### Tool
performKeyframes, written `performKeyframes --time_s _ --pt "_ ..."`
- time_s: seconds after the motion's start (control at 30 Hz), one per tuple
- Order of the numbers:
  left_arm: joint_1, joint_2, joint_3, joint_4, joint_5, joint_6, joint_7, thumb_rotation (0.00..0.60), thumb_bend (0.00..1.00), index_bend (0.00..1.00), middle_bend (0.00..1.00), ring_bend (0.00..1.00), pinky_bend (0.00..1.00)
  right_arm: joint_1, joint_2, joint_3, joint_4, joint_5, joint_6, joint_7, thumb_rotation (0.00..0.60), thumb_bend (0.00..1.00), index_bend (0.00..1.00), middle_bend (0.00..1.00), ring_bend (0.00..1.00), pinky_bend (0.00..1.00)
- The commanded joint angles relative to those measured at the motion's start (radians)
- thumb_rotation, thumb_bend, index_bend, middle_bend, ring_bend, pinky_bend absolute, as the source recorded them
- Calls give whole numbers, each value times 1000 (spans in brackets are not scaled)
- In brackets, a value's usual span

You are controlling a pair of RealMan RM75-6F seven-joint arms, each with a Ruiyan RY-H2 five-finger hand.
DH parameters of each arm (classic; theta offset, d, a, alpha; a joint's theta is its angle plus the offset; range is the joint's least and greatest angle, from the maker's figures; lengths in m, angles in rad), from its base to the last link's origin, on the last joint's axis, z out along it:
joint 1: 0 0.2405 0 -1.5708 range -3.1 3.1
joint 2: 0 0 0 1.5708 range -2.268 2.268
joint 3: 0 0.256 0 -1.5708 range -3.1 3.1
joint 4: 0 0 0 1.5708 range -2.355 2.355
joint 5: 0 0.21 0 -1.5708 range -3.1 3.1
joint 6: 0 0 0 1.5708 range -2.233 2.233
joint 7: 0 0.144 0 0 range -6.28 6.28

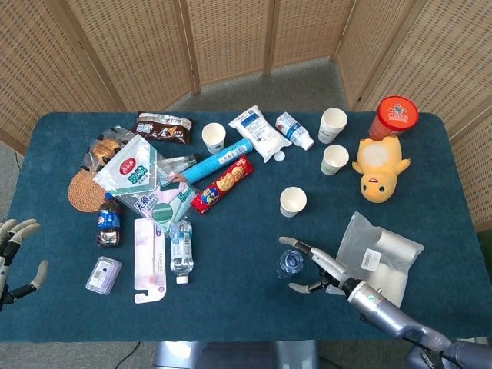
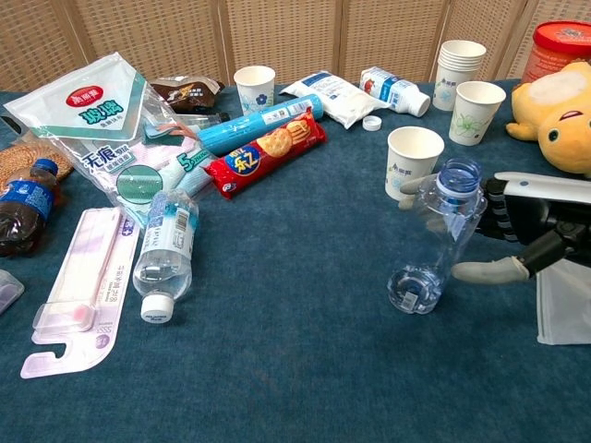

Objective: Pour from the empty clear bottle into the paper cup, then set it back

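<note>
The empty clear bottle (image 1: 290, 261) (image 2: 434, 240) stands uncapped and upright on the blue table, just in front of a paper cup (image 1: 293, 201) (image 2: 414, 161). My right hand (image 1: 319, 265) (image 2: 526, 221) is at the bottle's right side with its fingers spread. The fingers (image 2: 413, 188) reach behind the bottle's neck and the thumb (image 2: 480, 270) lies in front near its base. The hand has not closed on the bottle. My left hand (image 1: 15, 257) hovers open at the table's left edge, holding nothing.
A white plastic bag (image 1: 380, 250) lies right of my right hand. A yellow plush (image 1: 378, 165), a red tub (image 1: 395, 115) and more cups (image 1: 334, 159) stand at the back right. A lying water bottle (image 2: 168, 249), biscuit pack (image 2: 263, 149) and snack bags (image 2: 102, 111) fill the left.
</note>
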Motion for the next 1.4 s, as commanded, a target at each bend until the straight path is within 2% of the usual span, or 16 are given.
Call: performKeyframes --time_s 0.03,0.37,0.47,0.53,0.67,0.8,0.9,1.17,1.4 --pt "1 -1 0 4 -2 0 -4 332 490 151 170 87 21 4 -2 0 -5 5 -4 -1 600 323 0 0 0 0" --pt "6 -7 -1 26 -8 3 -27 333 490 150 170 87 21 18 -19 19 -25 48 -29 -30 600 292 0 7 0 0" --pt "8 -11 0 35 -10 2 -35 332 490 151 169 86 21 12 -34 37 -28 90 -38 -70 600 279 22 112 7 22" --pt "9 -14 0 40 -11 2 -38 332 490 151 169 86 21 9 -47 49 -31 123 -49 -97 600 276 126 208 65 108" --pt "13 -15 -1 48 -14 6 -46 330 490 151 170 87 21 3 -68 67 -36 171 -70 -124 600 279 434 415 291 350" --pt "15 -15 -2 51 -17 8 -49 330 490 151 170 86 22 -4 -76 74 -41 185 -72 -138 600 293 533 517 420 431" --pt "14 -16 -3 52 -16 7 -49 328 490 151 170 86 21 -13 -80 75 -43 189 -69 -143 600 293 567 537 474 433" --pt "10 -19 -4 52 -15 0 -45 328 490 151 170 87 22 -38 -79 89 -48 195 -41 -165 600 287 595 588 520 462" --pt "8 -18 -6 50 -12 -1 -41 333 490 151 171 86 22 -44 -53 112 -54 209 -29 -233 600 286 597 612 543 474"
